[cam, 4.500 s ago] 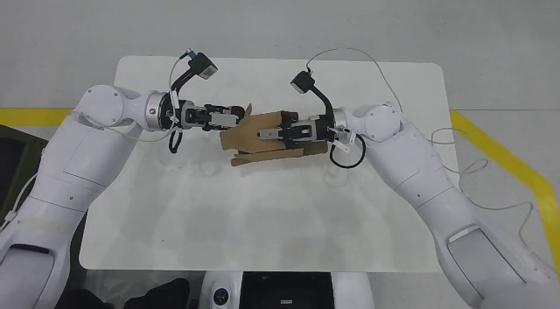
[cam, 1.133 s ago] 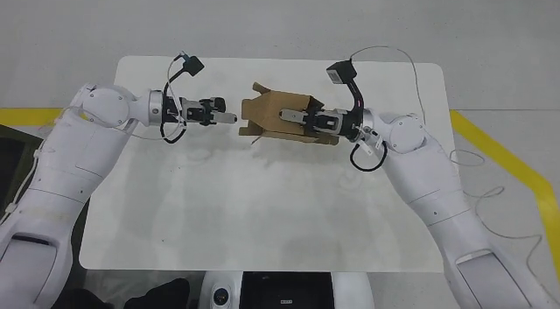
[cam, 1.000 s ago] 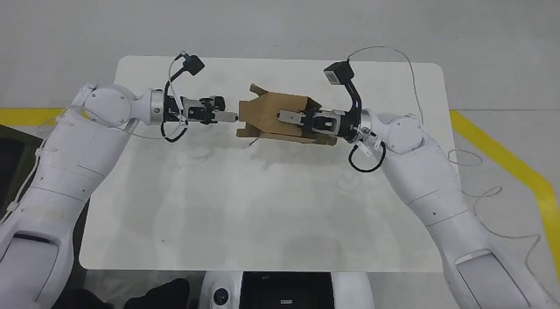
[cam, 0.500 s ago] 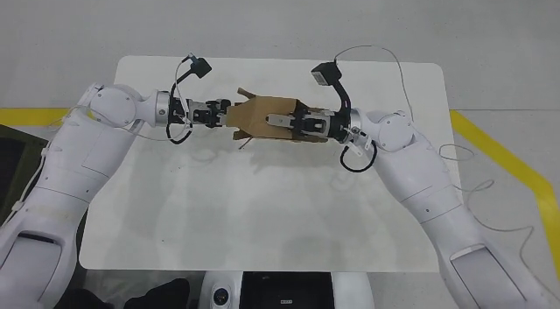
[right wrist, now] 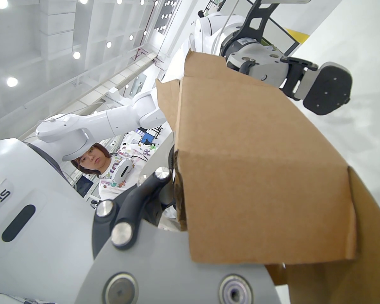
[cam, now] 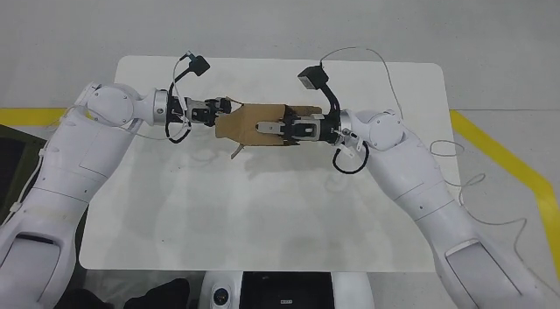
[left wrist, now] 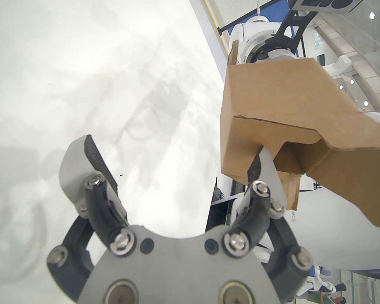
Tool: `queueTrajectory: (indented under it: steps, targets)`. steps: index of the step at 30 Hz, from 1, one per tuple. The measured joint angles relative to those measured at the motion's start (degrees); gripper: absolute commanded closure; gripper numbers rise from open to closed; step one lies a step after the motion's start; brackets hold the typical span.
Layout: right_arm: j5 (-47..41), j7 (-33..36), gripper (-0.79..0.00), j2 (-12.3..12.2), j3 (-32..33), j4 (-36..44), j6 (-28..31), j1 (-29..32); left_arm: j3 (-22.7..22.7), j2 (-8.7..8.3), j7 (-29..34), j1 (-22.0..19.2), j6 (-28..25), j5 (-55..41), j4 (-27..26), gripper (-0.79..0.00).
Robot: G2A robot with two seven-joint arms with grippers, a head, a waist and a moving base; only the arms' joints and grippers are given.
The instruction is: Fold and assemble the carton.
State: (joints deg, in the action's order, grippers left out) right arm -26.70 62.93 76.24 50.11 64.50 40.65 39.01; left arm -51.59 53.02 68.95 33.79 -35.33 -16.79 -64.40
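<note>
Cardboard carton (cam: 254, 127) hangs over the middle of the white table (cam: 262, 221), held between my 2 arms. My right gripper (cam: 280, 125) is clamped on 1 wall at the carton's right end, which steadies the half-formed sleeve and turns its unfinished left end toward my other arm. My left gripper (left wrist: 174, 159) is spread wide and grips nothing. 1 fingertip (left wrist: 259, 162) is tucked against a loose end flap (left wrist: 345, 172), and the other finger stands well clear. I judge this placement lets me press that flap inward.
</note>
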Motion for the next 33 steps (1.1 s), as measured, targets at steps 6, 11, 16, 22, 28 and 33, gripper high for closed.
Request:
queueTrajectory:
  steps: [6,11,16,22,28,33]
  targets:
    - [-0.34,0.31,0.000,0.34,-0.50,-0.53,0.32,-0.46,-0.20,0.02,0.19,0.13,0.19,-0.12,-0.26,-0.785]
    - [-0.43,0.37,0.000,0.50,-0.67,-0.82,0.34,-0.68,-0.38,0.05,0.25,0.13,0.25,-0.09,-0.21,-0.785]
    - [-0.54,0.42,0.000,0.72,-1.12,-0.83,0.28,-0.68,-0.42,0.13,0.36,0.18,0.36,-0.21,-0.34,-0.785]
    - [-0.70,0.06,0.000,0.90,-1.10,-1.58,0.63,-0.94,-0.59,0.20,0.52,0.12,0.52,-0.34,-0.12,-0.785]
    - [-0.12,-2.56,0.000,0.50,1.33,-3.33,2.03,-0.89,-0.88,0.20,0.59,0.21,0.58,-0.55,0.30,-0.785]
    - [1.08,-5.70,0.000,0.04,3.57,-3.25,2.79,-0.17,-0.51,0.23,0.39,0.67,0.38,0.88,0.27,-0.785]
